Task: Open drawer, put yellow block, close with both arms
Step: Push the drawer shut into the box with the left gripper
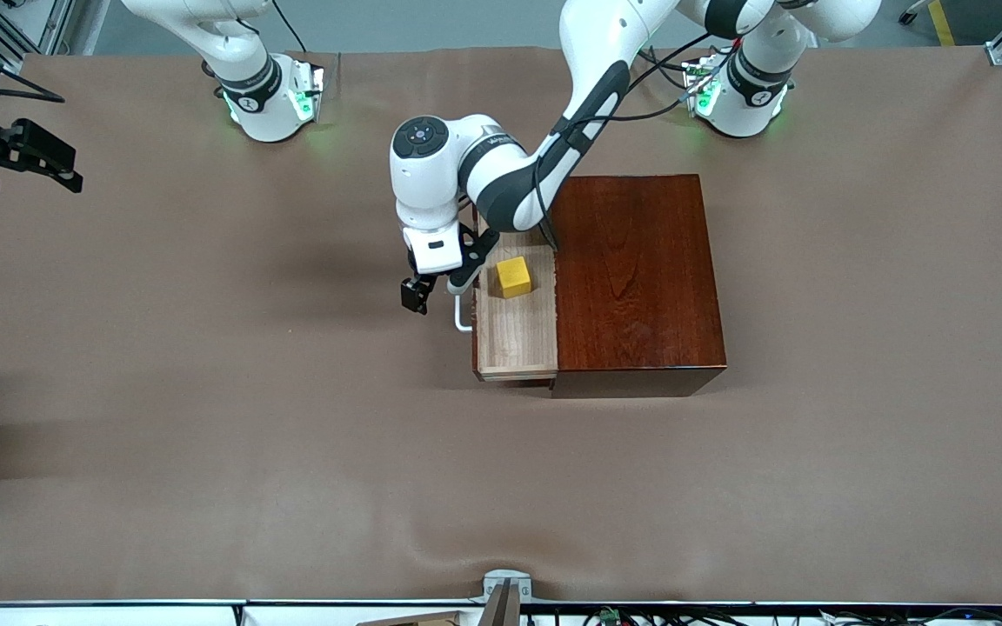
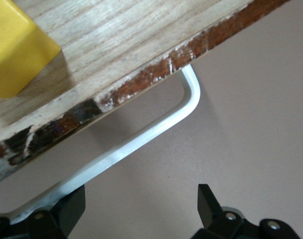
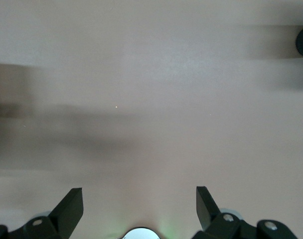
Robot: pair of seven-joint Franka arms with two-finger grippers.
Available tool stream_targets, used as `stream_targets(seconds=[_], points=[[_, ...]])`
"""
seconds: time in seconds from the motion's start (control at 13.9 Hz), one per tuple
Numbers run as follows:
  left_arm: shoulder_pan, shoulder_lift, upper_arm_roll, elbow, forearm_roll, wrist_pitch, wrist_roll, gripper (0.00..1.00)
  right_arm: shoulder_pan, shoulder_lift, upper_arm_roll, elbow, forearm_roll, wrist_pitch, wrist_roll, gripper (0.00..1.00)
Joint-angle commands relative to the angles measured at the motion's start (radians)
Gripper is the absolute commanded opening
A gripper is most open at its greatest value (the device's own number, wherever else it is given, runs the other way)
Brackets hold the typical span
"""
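The drawer [image 1: 517, 335] stands pulled out of the mahogany box [image 1: 636, 283] toward the right arm's end of the table, and the yellow block [image 1: 514, 277] sits inside on the pale tray. The left gripper [image 1: 438, 289] hangs at the white handle [image 1: 461, 315], fingers spread with nothing gripped (1 finger [image 2: 67, 211] just beside the bar). The right gripper [image 3: 139, 206] waits wide open and empty over bare table [image 1: 205, 417].

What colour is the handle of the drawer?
White; the handle shows best in the left wrist view.
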Motion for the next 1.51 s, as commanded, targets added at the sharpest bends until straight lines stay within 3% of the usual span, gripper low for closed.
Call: stream_targets(seconds=[0.0,0.79,1.43], points=[[0.041,-0.003,0.011,0.010,0.020,-0.101,0.015,1.00,-0.024,-0.006,0.010,0.001,0.021,0.001,-0.011,1.00],[0.100,-0.027,0.012,0.009,0.024,-0.350,0.041,1.00,-0.024,-0.006,0.010,-0.001,0.021,-0.001,-0.011,1.00],[0.126,-0.040,0.017,0.006,0.032,-0.417,0.038,1.00,-0.027,-0.006,0.010,-0.002,0.022,-0.003,-0.011,1.00]])
